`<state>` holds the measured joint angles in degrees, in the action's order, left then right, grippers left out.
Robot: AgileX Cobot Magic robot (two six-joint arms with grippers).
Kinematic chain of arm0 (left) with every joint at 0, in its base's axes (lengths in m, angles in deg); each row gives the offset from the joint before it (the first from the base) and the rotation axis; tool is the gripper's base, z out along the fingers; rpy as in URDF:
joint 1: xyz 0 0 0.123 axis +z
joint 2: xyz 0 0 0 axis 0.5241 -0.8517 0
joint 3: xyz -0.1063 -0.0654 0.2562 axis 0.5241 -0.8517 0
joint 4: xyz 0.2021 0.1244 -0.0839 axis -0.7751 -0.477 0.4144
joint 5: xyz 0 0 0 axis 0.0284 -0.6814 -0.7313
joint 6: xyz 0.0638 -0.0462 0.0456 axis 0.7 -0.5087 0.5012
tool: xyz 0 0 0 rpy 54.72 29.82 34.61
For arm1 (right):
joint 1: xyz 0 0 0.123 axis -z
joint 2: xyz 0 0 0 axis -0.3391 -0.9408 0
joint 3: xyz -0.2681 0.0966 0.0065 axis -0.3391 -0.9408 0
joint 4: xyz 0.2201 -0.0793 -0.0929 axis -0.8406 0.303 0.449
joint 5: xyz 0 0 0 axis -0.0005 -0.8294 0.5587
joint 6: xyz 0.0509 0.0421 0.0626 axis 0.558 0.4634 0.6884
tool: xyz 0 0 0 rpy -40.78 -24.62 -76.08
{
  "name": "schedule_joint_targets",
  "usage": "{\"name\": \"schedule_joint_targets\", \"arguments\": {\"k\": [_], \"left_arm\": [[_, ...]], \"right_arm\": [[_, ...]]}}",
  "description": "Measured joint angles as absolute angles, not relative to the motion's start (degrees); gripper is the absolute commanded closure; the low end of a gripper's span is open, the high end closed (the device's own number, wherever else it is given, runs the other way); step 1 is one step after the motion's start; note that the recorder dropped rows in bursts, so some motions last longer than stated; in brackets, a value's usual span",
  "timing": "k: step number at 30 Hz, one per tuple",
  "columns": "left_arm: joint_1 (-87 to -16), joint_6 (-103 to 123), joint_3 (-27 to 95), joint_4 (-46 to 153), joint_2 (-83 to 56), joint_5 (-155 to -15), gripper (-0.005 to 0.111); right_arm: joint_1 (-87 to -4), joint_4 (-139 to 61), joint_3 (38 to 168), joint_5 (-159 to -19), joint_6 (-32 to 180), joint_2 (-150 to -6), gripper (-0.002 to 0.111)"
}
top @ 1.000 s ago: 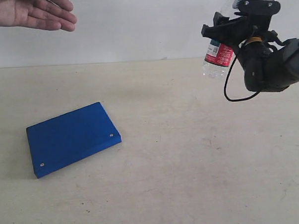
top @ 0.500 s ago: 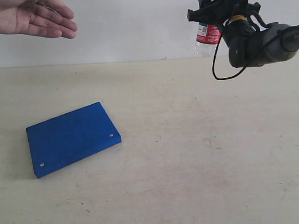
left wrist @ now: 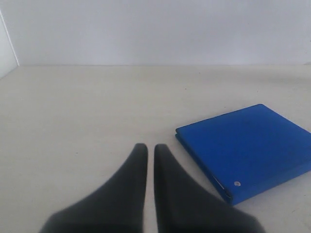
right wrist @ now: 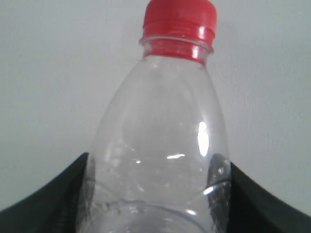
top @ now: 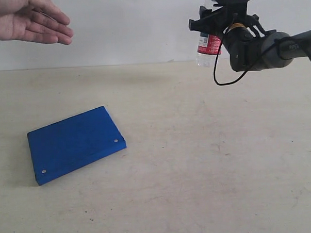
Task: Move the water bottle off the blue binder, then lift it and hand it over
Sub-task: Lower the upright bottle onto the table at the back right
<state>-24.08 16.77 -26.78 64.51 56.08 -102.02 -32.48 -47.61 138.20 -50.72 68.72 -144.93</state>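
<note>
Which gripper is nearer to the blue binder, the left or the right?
Left. The left gripper hovers near the blue binder; the right gripper holds the water bottle high in the air, far from it.

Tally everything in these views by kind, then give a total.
water bottle: 1
blue binder: 1
grippers: 2, the left gripper and the right gripper
person's hand: 1
Total: 5

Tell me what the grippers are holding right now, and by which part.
The right gripper holds the water bottle by its clear upper body, above the label and below the red cap. The left gripper holds nothing.
</note>
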Motion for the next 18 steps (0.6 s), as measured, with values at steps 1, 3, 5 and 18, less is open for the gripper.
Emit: {"name": "schedule_joint_targets", "arguments": {"k": [1, 3, 5, 18], "left_arm": [[-24.08, 16.77, -26.78, 64.51, 56.08, -102.02, 0.102], [-24.08, 16.77, -26.78, 64.51, 56.08, -102.02, 0.102], [-24.08, 16.77, -26.78, 64.51, 56.08, -102.02, 0.102], [-24.08, 16.77, -26.78, 64.51, 56.08, -102.02, 0.102]], "right_arm": [[-32.48, -47.61, 139.25, -51.24, 67.72, -145.38, 0.07], [-32.48, -47.61, 141.38, -53.11, 65.91, -146.2, 0.066], [-32.48, -47.61, 143.14, -55.56, 64.94, -147.14, 0.063], [-32.48, -47.39, 146.38, -64.5, 56.65, -148.16, 0.04]]}}
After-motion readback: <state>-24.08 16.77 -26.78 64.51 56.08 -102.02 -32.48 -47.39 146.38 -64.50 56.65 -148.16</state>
